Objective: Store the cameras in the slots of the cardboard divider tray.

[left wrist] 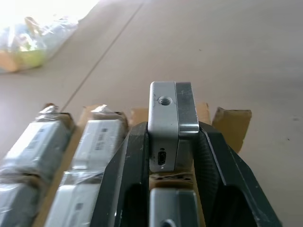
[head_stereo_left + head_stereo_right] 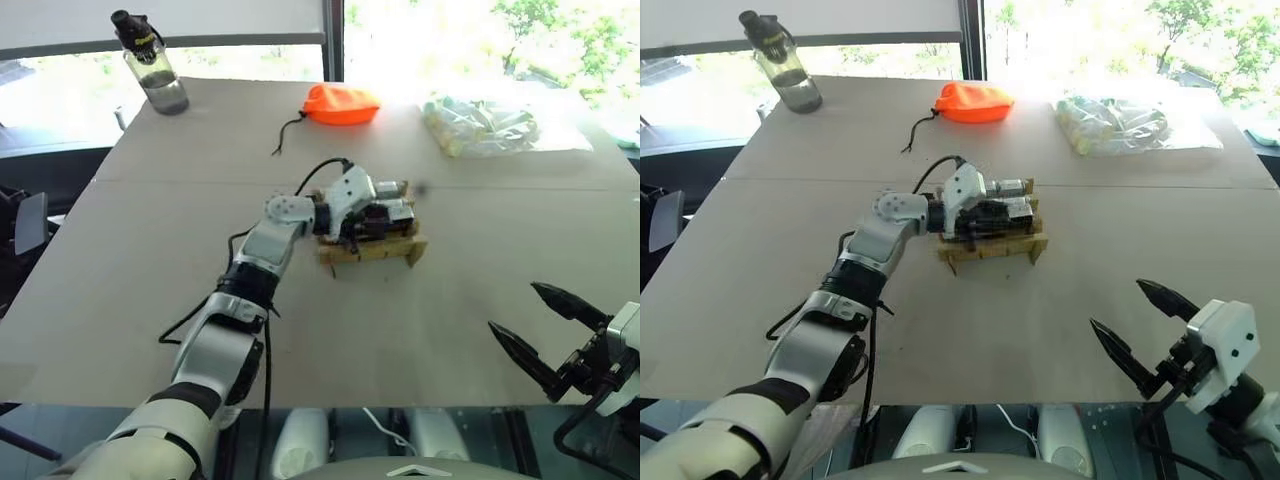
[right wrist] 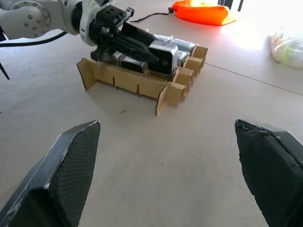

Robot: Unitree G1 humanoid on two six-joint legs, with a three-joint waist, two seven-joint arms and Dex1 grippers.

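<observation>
The cardboard divider tray (image 2: 372,252) stands in the middle of the table. Several silver-grey cameras (image 1: 97,139) lie side by side in its slots. My left gripper (image 2: 385,215) reaches over the tray from the left, shut on one more camera (image 1: 170,113). That camera is gripped by its flat sides, its threaded hole facing up, just above the tray's far right end. Below it, another camera (image 1: 173,208) sits in the same row. My right gripper (image 2: 513,307) hovers open near the table's front right edge, nothing between its fingers (image 3: 71,156), well away from the tray (image 3: 128,80).
An orange drawstring pouch (image 2: 340,103) lies behind the tray. A clear plastic bag of pale cylinders (image 2: 480,125) sits at the back right, and a water bottle (image 2: 150,65) stands at the back left. Bare tabletop (image 2: 430,320) spreads in front of the tray.
</observation>
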